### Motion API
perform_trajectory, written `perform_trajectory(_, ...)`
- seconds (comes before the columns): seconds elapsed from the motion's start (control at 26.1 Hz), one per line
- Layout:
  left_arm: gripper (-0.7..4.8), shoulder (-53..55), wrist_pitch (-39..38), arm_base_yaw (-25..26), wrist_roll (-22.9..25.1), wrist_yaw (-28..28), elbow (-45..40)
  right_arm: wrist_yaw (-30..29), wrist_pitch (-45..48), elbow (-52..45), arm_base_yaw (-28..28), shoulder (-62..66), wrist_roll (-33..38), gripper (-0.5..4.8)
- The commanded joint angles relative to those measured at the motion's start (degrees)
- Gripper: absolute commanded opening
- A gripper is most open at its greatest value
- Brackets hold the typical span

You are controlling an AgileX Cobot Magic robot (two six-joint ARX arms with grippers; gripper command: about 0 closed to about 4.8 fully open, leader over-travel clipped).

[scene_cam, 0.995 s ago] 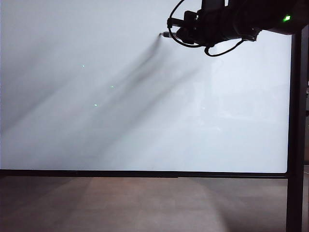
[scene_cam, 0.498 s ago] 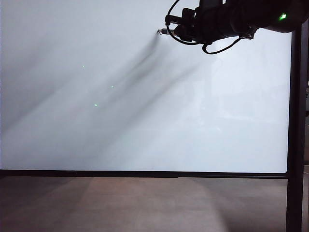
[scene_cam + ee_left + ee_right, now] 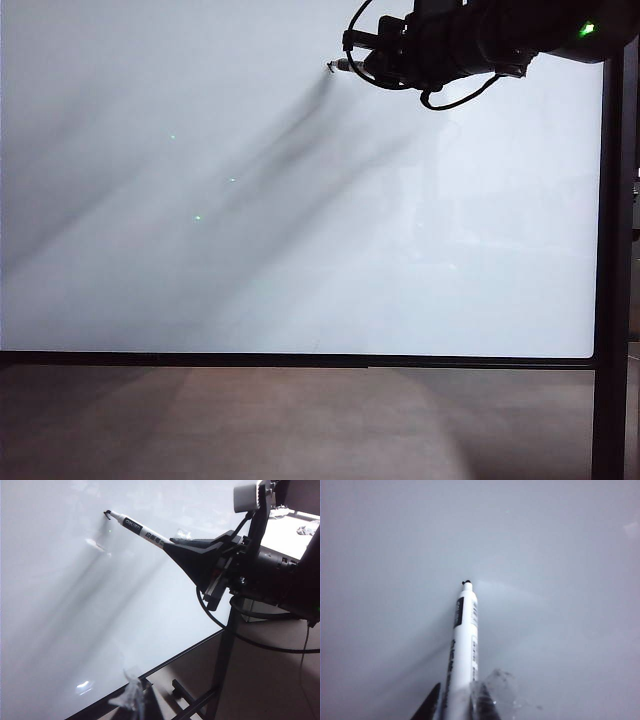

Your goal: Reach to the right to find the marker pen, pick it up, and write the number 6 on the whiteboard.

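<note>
1. Exterior view: right gripper [image 3: 352, 57] high at the upper right of the whiteboard [image 3: 300, 250], clamped on the marker pen [image 3: 340, 66]; pen tip touching the board.
2. Left wrist view: right gripper [image 3: 175, 547] with fingers [image 3: 192, 555] narrowed around the marker pen [image 3: 137, 527], tip against the whiteboard [image 3: 75, 620] beside a tiny black stroke; left gripper's own state impossible to tell.
3. Right wrist view: marker pen [image 3: 462, 640] held between dark fingers [image 3: 427, 707], tip on the whiteboard [image 3: 545, 555].
</note>
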Motion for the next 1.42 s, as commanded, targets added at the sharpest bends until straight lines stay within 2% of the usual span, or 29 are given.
perform_trajectory(0.04, -0.06, -0.17, 0.90, -0.09, -0.17, 0.22, 0.20, 3.52, 0.02, 0.24, -0.11, -0.39, 0.24, 0.30)
perform_trajectory(0.57, -0.06, -0.17, 0.90, -0.09, -0.17, 0.22, 0.22, 9.35, -3.28, 0.24, -0.11, -1.51, 0.24, 0.30)
perform_trajectory(1.0, -0.06, -0.17, 0.90, -0.09, -0.17, 0.22, 0.20, 9.29, -4.85, 0.24, -0.11, -1.77, 0.96, 0.31)
perform_trajectory(1.22, -0.06, -0.17, 0.90, -0.09, -0.17, 0.22, 0.20, 5.86, -4.46, 0.24, -0.09, -2.43, 1.14, 0.31)
perform_trajectory(1.42, -0.06, -0.17, 0.87, -0.09, -0.17, 0.22, 0.20, -0.42, -3.80, 0.24, -0.09, -3.23, 1.11, 0.31)
